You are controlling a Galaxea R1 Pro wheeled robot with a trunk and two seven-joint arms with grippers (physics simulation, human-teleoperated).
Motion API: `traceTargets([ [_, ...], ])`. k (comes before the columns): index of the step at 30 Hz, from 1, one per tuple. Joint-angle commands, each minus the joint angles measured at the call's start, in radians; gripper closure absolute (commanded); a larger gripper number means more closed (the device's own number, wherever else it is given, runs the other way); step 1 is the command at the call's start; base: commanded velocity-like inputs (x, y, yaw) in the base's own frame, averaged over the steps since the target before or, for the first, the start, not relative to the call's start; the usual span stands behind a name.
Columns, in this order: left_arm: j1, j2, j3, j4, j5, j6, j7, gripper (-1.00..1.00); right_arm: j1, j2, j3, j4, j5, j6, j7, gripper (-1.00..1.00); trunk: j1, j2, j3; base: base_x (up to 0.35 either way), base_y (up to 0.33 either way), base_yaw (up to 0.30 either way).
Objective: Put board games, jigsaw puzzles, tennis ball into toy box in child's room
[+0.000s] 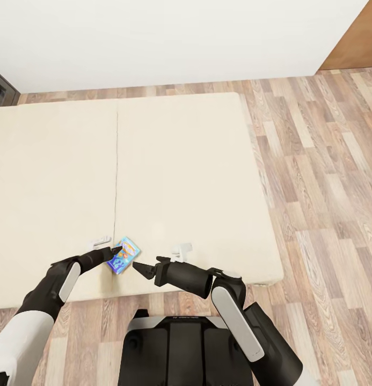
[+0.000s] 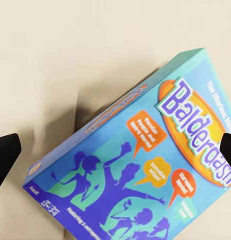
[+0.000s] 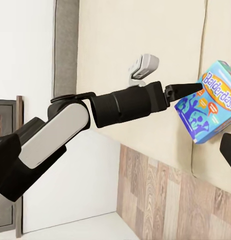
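A board game (image 1: 124, 255), a flat blue box printed "Balderdash", lies on the cream bed (image 1: 180, 177) near its front edge. My left gripper (image 1: 116, 251) is right at the box's left side and is open. In the left wrist view the box (image 2: 140, 160) spans the space between the two spread fingertips (image 2: 5, 157). A dark shadow lies on the mattress along the box's long side. My right gripper (image 1: 138, 268) hovers open just right of the box with nothing in it. The right wrist view shows the left arm (image 3: 120, 105) reaching to the box (image 3: 208, 102).
The wide mattress has a seam (image 1: 117, 161) down its middle. Wood-plank floor (image 1: 325, 177) runs along the bed's right side and front. A white wall (image 1: 169, 37) stands behind the bed, and my dark base (image 1: 180, 348) is at the bed's front edge.
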State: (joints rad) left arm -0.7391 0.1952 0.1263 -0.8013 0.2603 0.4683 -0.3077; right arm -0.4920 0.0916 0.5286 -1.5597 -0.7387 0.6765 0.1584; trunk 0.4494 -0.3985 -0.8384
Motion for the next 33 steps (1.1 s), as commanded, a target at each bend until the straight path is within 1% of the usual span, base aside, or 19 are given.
traceTargets([
  [1,0.000,0.000,0.003,-0.001,0.007,0.009,-0.002,-1.00,0.000,0.000,-0.001,0.000,0.001,0.005,0.003,-1.00,0.001,-0.002,-0.001,0.000,0.000,0.000],
  [9,0.000,0.000,0.001,-0.001,0.007,0.008,-0.002,-1.00,0.000,0.000,-0.001,0.000,0.001,0.004,0.003,-1.00,0.001,-0.002,-0.005,0.000,0.000,0.000],
  [23,0.000,0.000,0.001,-0.015,0.007,0.008,-0.002,-1.00,0.000,0.001,0.000,0.000,0.001,0.004,0.003,-1.00,0.001,-0.002,-0.025,0.000,0.000,0.000],
  [33,0.000,0.000,0.001,-0.029,0.007,0.009,-0.003,-1.00,0.000,0.000,-0.001,0.004,0.002,0.003,0.003,-1.00,0.001,-0.002,-0.028,0.000,0.000,0.000],
])
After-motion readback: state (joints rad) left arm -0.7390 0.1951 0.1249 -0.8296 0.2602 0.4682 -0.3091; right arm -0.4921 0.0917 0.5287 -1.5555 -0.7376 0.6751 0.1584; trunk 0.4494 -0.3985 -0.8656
